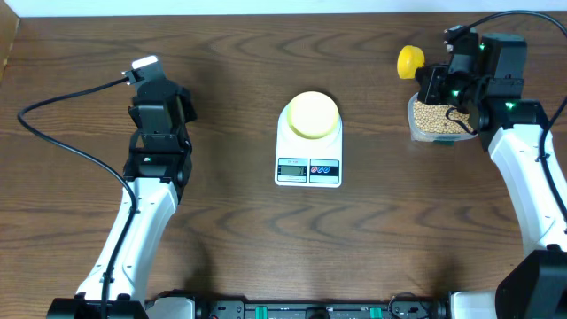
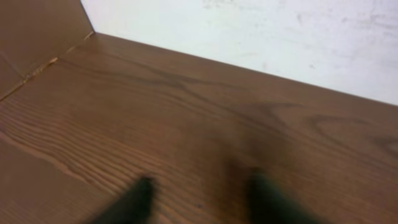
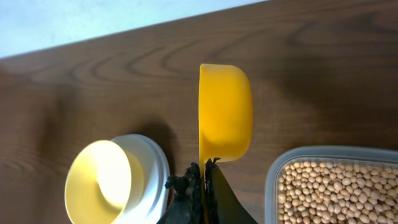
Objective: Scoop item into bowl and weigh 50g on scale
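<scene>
Upper right: right gripper (image 3: 204, 179) clamped on the yellow scoop (image 3: 225, 112), beside the tub (image 3: 272, 177) of beans (image 3: 336, 186). Centre, the bowl (image 1: 313, 113) sits on the scale (image 1: 308, 173); the left gripper (image 2: 199, 199) gapes, empty.

One bowl (image 1: 312, 114), scale (image 1: 308, 170), scoop (image 3: 225, 112), tub (image 3: 323, 150); many beans (image 3: 336, 186)

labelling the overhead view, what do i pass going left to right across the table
left tool → scale with the bowl on it → yellow scoop → clear tub of beans
</scene>
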Robot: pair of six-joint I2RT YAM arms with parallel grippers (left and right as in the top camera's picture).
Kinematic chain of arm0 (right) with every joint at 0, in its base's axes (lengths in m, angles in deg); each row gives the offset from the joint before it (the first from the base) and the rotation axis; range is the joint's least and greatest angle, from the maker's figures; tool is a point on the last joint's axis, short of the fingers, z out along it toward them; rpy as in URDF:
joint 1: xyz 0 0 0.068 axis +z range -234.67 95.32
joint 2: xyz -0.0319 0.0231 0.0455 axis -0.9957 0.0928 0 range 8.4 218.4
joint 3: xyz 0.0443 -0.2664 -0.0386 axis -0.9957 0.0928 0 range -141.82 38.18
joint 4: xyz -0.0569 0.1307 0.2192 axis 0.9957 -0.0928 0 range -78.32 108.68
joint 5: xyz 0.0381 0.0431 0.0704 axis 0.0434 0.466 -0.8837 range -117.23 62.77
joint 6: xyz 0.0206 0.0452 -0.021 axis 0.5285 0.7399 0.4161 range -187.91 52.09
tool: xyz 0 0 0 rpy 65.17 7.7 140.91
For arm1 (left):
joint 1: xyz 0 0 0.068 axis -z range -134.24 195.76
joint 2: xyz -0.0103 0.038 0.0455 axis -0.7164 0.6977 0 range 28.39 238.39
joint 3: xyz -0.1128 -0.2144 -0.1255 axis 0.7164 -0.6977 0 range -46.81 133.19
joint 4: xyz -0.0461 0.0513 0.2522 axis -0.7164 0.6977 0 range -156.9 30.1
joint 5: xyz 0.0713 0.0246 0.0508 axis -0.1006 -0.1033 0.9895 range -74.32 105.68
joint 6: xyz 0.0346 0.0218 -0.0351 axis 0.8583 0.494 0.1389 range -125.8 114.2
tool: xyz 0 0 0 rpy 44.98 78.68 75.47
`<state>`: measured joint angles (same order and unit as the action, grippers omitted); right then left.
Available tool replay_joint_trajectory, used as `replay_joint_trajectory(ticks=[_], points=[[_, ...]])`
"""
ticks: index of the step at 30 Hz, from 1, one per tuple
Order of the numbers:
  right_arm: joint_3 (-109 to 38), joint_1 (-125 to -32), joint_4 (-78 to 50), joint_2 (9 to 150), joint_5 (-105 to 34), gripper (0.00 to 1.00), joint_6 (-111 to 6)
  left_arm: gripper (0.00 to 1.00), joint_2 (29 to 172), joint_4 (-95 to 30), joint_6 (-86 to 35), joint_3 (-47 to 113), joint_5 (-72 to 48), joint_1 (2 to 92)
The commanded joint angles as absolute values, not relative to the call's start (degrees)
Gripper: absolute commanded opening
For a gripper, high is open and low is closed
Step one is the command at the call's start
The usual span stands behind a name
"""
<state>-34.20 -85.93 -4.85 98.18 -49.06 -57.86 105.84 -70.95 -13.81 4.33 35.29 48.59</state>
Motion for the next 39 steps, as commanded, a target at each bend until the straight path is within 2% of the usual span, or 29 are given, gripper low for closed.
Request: replay_joint_trajectory(ticks=[1, 5, 16, 22, 25, 30, 33, 39], points=[[-36.03, -87.68, -4.67, 97.87, -48.68, 0.01, -53.62, 0.98, 105.35, -69.42, -14.69, 4.59, 36.12, 48.48], [-37.28, -89.28, -4.91, 97.87, -50.76, 0.01, -50.54, 0.97, 105.42, -68.79, -14.73, 4.59, 35.77, 48.46], [-37.94, -89.98, -5.26, 97.87, -51.18, 0.01, -53.43, 0.98, 105.62, -69.73, -14.71, 4.59, 35.67, 49.0], [-37.94, -89.89, -16.41, 97.87, -53.73, 0.01, -60.49, 0.97, 104.98, -69.49, -17.11, 4.59, 35.36, 49.68], [-37.94, -89.89, -20.7, 97.72, -53.71, 0.01, -66.78, 0.98, 103.39, -68.18, -16.28, 4.59, 25.9, 49.72], [-37.94, -89.87, -24.94, 94.49, -53.73, 0.01, -67.57, 0.98, 97.09, -56.2, -3.41, 5.25, -3.39, 49.68], [-37.94, -89.69, -25.11, 92.08, -54.87, 0.01, -67.57, 0.98, 93.73, -47.81, 1.12, 6.69, -11.7, 49.7], [-37.94, -87.79, -25.68, 89.31, -55.87, 0.01, -68.18, 0.98, 88.35, -31.79, 8.92, 11.21, -18.91, 49.7]])
